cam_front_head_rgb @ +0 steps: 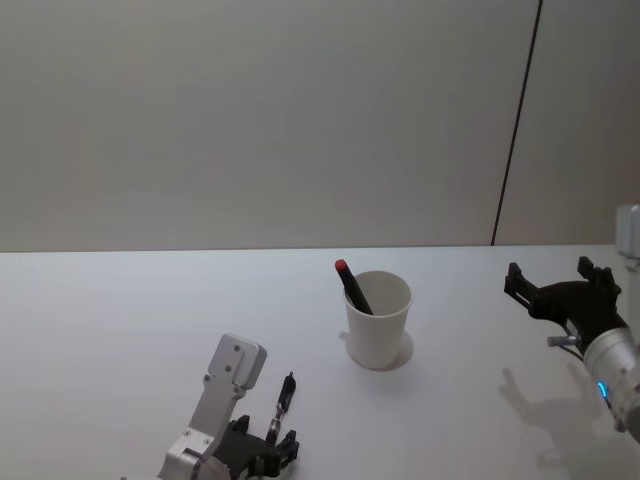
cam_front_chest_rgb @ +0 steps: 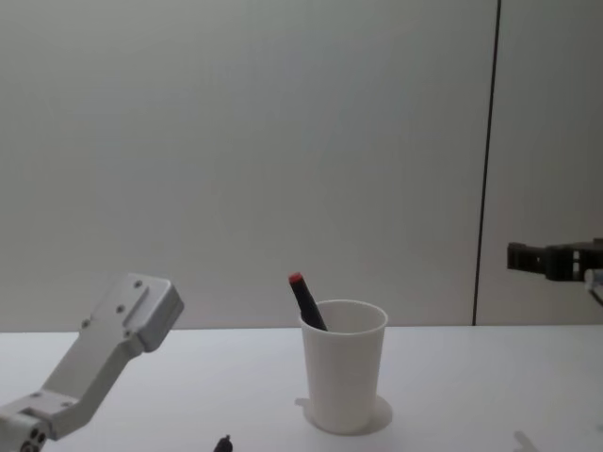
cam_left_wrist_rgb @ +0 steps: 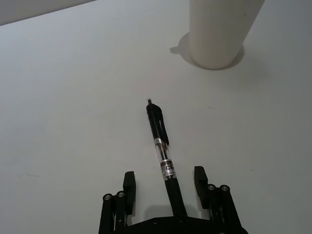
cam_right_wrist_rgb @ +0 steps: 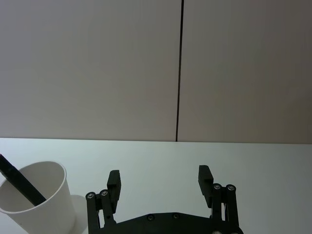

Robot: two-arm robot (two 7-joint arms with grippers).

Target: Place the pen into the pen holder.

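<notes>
A black pen (cam_left_wrist_rgb: 161,141) lies flat on the white table, its clicker end toward the pen holder (cam_front_head_rgb: 378,320), a plain white paper cup (cam_left_wrist_rgb: 218,34) standing upright mid-table. My left gripper (cam_left_wrist_rgb: 164,184) is open low over the table, a finger on each side of the pen's writing end without touching it; the head view has this gripper (cam_front_head_rgb: 272,442) at the near edge with the pen (cam_front_head_rgb: 285,400) sticking out ahead. Inside the cup (cam_front_chest_rgb: 345,377) leans a dark pen with a red cap (cam_front_chest_rgb: 303,299). My right gripper (cam_front_head_rgb: 548,272) hovers open and empty to the cup's right.
The white table (cam_front_head_rgb: 130,330) runs back to a plain grey wall with a dark vertical seam (cam_front_head_rgb: 515,130). My left arm's silver link (cam_front_chest_rgb: 108,344) rises at the left of the chest view. The right wrist view has the cup (cam_right_wrist_rgb: 36,204) off to one side of the right gripper (cam_right_wrist_rgb: 159,179).
</notes>
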